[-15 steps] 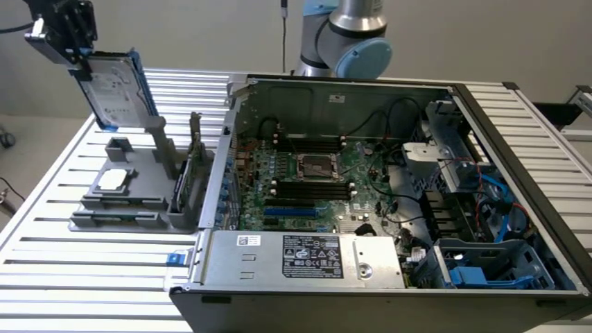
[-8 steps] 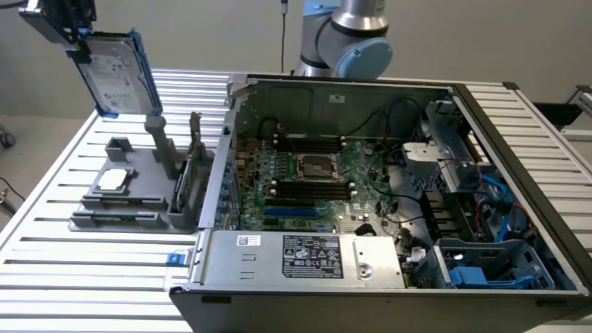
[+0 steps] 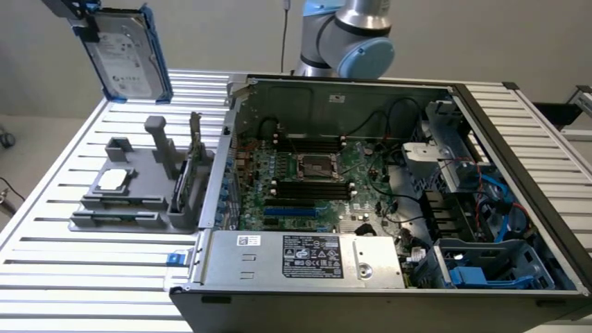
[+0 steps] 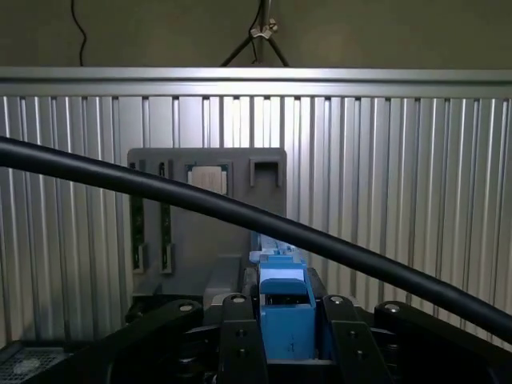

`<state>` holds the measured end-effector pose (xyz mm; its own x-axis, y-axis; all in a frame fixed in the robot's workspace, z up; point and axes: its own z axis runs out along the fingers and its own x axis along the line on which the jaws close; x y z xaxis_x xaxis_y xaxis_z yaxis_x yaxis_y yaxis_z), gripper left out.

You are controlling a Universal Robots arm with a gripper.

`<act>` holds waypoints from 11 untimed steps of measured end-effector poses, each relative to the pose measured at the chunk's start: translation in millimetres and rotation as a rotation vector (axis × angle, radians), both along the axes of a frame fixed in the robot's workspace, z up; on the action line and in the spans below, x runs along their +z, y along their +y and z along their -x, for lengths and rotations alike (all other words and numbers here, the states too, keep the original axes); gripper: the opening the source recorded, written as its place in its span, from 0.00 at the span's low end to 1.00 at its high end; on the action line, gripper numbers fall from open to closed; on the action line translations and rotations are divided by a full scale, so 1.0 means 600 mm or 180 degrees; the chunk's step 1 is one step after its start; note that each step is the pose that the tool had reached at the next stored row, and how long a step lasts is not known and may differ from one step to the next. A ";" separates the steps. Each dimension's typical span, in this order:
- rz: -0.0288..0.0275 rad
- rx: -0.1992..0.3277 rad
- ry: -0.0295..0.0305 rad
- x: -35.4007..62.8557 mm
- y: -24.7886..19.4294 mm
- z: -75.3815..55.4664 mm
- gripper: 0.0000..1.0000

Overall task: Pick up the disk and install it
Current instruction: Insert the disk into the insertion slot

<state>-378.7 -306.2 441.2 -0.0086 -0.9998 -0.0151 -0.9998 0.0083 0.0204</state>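
1. Exterior view: the pincer [image 3: 88, 26] holds the disk [image 3: 129, 59] in the air above the surface [image 3: 46, 159]. The disk hangs below the pincer, its long axis near upright. The open computer case [image 3: 370, 194] is well apart, toward the exterior view's right.
2. Wrist view: the pincer [image 4: 286, 340] is clamped on the blue edge of the disk [image 4: 284, 308], above the grey holder [image 4: 200, 232].

disk [image 3: 125, 52]: silvery metal, white paper label, glossy blue plastic frame | desk [image 3: 55, 229]: ribbed matt aluminium | holder [image 3: 129, 201]: matt grey plastic | cable [image 4: 120, 182]: smooth black, slight sheen
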 end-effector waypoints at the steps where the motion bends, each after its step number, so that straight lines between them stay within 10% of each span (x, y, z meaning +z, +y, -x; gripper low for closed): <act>1: 0.0000 0.0000 0.0000 0.008 -0.0007 -0.008 0.33; 11: -0.0009 0.0000 0.0002 0.063 -0.0177 -0.081 0.33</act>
